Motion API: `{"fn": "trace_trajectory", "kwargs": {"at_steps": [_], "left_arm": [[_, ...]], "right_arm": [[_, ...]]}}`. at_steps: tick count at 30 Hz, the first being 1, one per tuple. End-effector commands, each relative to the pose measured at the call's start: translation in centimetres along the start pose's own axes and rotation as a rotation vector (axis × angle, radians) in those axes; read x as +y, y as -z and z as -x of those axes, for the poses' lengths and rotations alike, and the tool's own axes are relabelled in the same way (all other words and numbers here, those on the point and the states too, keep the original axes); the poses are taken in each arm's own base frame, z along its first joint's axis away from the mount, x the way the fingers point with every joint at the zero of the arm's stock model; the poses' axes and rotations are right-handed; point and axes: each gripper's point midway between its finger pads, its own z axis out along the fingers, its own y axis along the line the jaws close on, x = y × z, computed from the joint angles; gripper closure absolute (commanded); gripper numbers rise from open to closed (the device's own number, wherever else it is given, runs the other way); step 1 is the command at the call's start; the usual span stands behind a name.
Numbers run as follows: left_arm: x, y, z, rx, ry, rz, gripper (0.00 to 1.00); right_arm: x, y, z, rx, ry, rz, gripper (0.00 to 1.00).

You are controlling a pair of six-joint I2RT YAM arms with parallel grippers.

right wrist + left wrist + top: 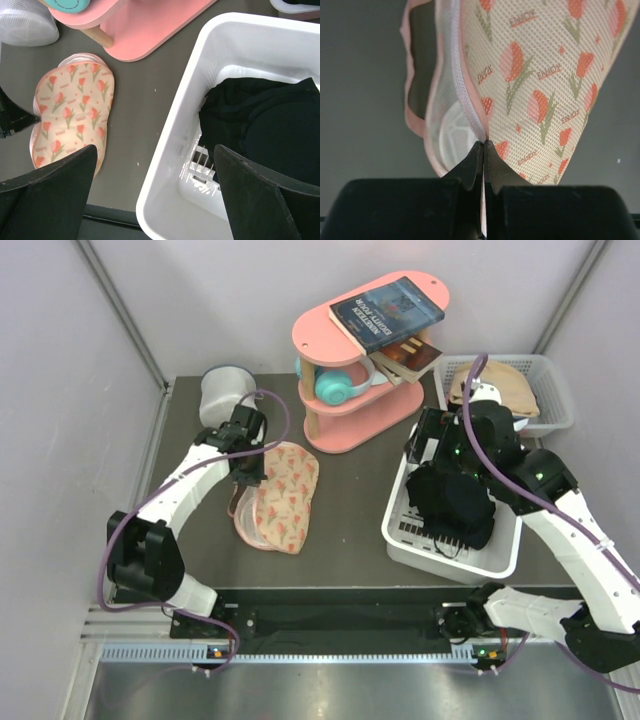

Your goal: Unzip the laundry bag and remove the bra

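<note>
The laundry bag, beige-pink with red tulip prints, lies on the dark table left of centre. It also shows in the left wrist view and the right wrist view. My left gripper is shut on the bag's white zipper edge at its left side. The edge is lifted, and a white inner shell shows in the gap. A black bra lies in the white slotted bin. My right gripper is open and empty above the bin's left wall.
A pink three-tier shelf with books and a teal object stands at the back centre. A white-grey cylindrical container stands at the back left. A white basket holding a beige item is at the back right.
</note>
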Motion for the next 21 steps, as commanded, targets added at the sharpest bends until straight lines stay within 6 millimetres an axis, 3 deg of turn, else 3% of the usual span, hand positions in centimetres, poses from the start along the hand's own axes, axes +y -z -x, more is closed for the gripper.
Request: {"fn": "trace_trajectory", "kwargs": {"at_steps": [1, 7, 18, 21], "left_arm": [[2.4, 1.0, 1.8, -0.05, -0.085, 0.081, 1.0], [4.7, -0.4, 2.3, -0.032, -0.148, 0.169, 1.0], [6.3, -1.2, 4.0, -0.03, -0.163, 0.239, 1.0], [6.9, -1.2, 4.1, -0.027, -0.156, 0.263, 0.91]], "right_arm": [[1.0, 0.3, 1.9, -0.055, -0.014, 0.045, 0.0], [1.1, 0.3, 1.7, -0.05, -0.011, 0.049, 0.0], [1.4, 0.2, 1.8, -0.045, 0.006, 0.065, 0.0], [1.4, 0.3, 1.8, -0.049, 0.01, 0.07, 0.0]]}}
